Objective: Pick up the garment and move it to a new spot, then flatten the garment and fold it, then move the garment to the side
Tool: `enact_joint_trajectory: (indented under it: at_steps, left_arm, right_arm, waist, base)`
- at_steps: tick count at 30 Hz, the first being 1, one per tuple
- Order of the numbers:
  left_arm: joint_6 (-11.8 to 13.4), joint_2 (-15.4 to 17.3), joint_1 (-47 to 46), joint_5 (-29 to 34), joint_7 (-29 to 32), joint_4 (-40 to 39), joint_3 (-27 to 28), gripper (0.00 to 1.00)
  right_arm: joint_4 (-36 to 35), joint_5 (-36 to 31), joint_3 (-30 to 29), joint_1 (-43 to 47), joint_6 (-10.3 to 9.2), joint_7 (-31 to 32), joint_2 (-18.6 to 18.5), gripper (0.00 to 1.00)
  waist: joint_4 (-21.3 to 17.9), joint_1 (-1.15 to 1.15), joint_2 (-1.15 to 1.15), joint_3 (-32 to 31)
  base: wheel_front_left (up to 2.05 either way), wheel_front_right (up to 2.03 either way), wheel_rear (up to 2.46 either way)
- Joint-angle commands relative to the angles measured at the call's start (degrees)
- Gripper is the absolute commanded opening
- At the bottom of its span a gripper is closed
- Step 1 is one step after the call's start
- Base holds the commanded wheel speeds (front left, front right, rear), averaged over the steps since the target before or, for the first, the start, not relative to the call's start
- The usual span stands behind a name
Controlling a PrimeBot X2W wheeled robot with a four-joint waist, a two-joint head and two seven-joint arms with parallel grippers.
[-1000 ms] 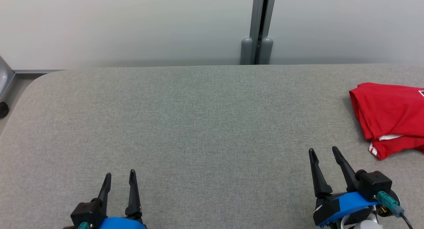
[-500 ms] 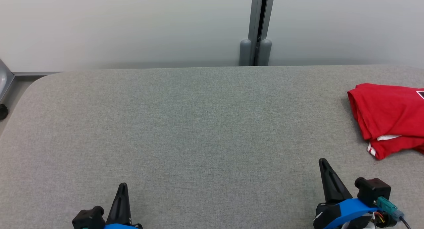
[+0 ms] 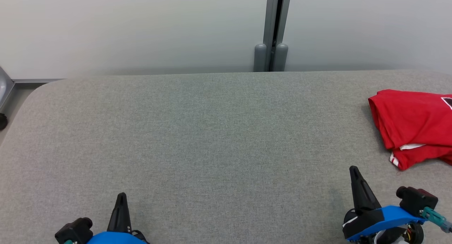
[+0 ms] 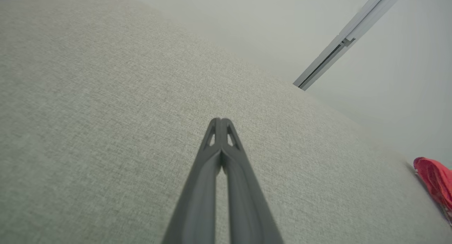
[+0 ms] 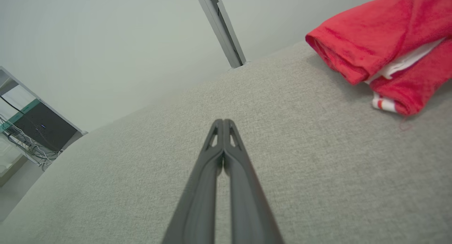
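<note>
One grey fabric surface before pale wall; red garment far right

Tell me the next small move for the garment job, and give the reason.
Probably keep both grippers shut and draw them back to rest. Their fingers are shut on nothing, and the red garment already lies folded at the right side of the table.

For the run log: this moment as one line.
red shirt: folded, right side of grey table | left gripper: jaws shut, empty | right gripper: jaws shut, empty
</note>
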Motion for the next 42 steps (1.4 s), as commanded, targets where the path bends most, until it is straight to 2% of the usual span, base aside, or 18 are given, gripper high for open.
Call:
enact_joint_trajectory:
  at_steps: [1, 19, 42]
  left_arm:
    - [-0.2, 0.0, -1.7, -1.6, 0.4, -1.1, 0.7, 0.0]
    - [-1.3, -0.1, -3.2, -16.0, 4.4, -2.7, 3.0, 0.0]
    - [-2.5, -0.1, -4.7, -30.8, 8.6, -4.3, 5.6, 0.0]
  right_arm:
    - [-1.2, 1.8, -0.3, -0.6, 0.0, 0.4, -0.1, 0.0]
    - [-2.8, 17.5, -1.9, -0.6, 0.0, 4.4, -0.1, 0.0]
    - [-4.5, 33.7, -3.5, -0.7, 0.0, 8.6, -0.1, 0.0]
  waist:
    - [0.0, 0.0, 0.0, 0.0]
    - [-0.4, 0.0, 0.0, -0.5]
    - [-0.8, 0.0, 0.0, -1.2]
  base:
    - [0.0, 0.0, 0.0]
    - [0.0, 0.0, 0.0]
    - [0.0, 0.0, 0.0]
